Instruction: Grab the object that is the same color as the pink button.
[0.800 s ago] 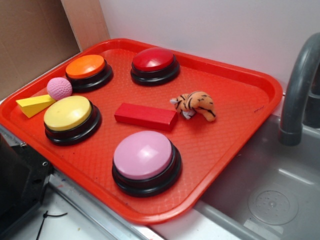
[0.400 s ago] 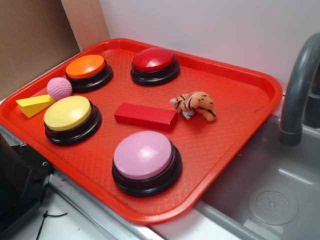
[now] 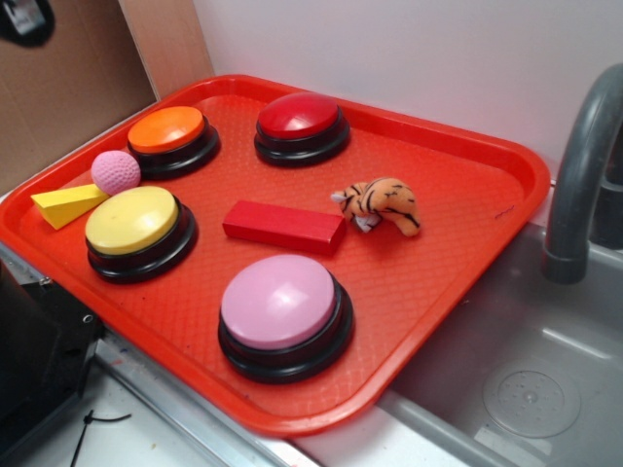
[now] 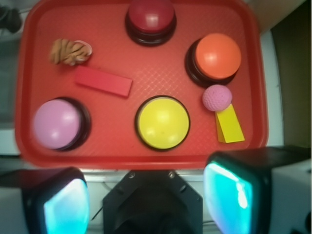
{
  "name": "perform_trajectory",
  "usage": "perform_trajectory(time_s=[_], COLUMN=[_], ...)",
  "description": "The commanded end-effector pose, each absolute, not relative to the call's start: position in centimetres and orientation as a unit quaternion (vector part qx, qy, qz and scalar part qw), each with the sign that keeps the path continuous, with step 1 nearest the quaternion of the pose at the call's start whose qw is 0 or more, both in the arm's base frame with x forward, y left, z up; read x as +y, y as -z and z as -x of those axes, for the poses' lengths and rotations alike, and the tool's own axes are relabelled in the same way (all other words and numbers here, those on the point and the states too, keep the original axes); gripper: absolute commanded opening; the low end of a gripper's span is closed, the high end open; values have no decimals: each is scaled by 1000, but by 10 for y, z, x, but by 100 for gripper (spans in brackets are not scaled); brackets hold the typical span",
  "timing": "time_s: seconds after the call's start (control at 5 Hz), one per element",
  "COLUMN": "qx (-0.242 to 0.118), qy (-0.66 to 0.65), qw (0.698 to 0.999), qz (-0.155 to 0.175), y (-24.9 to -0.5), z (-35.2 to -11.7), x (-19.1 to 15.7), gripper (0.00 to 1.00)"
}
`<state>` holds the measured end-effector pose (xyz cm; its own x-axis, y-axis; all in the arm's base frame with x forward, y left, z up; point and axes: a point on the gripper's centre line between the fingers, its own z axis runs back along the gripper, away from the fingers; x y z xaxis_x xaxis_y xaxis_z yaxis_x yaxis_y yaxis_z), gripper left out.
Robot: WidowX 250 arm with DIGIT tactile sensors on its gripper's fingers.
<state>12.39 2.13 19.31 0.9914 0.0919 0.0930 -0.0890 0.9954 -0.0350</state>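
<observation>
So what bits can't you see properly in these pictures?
- Hand: wrist view cuts its fingertips off at the bottom edge; exterior view shows only a dark bit at the top left corner.
- Tiger: blurred in wrist view, so no face shows.
- Tap: cut off by the right edge in exterior view.
- Small print on the tray rim: too tiny to read.

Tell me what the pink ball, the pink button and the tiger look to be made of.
Ball: probably knitted yarn or foam, matte, with a bumpy surface. Pink button: smooth, likely plastic dome with a soft sheen, on a glossy black base. Tiger: plush fabric, fuzzy striped surface.
</observation>
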Motion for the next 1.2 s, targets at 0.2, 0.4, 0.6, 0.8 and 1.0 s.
perform_trajectory(time_s=[0.2,0.4,0.6,0.8,1.0], qx=[-100,-121,-137,-158,-153], qy=[-99,-118,-150,-158,-157], qw=[988,984,978,974,974], qz=[-61,-53,-53,-48,-52], y=[-137,-124,-102,-88,-74], z=[-141,-148,-156,-165,-172], x=[78,89,102,109,111], gripper=[100,100,100,100,100])
